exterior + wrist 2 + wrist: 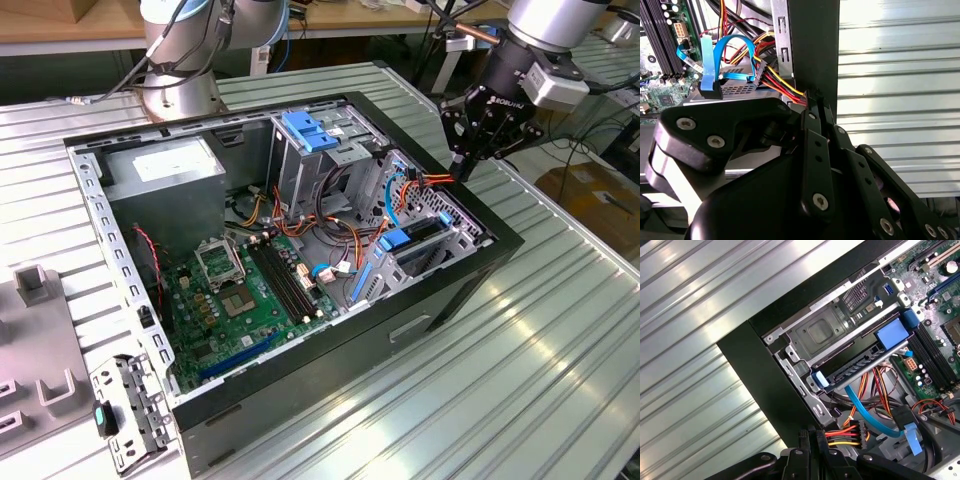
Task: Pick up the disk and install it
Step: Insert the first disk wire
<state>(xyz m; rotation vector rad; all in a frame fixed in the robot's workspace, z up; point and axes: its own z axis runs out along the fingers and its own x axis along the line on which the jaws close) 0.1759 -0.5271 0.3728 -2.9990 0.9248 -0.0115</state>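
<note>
We see the gripper point(462, 172) hanging at the computer case's point(420, 325) far edge, fingers closed on the power plug point(847, 434). The disk point(867, 365) seems already seated in its bay, probably so cables reach it.

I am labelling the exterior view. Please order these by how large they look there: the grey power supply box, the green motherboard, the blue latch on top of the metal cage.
Largest to smallest, as they appear in the exterior view:
1. Green motherboard
2. Grey power supply box
3. Blue latch
The first two look fairly close in size, and the power supply box sits farther from the camera, so their order is uncertain.
</note>
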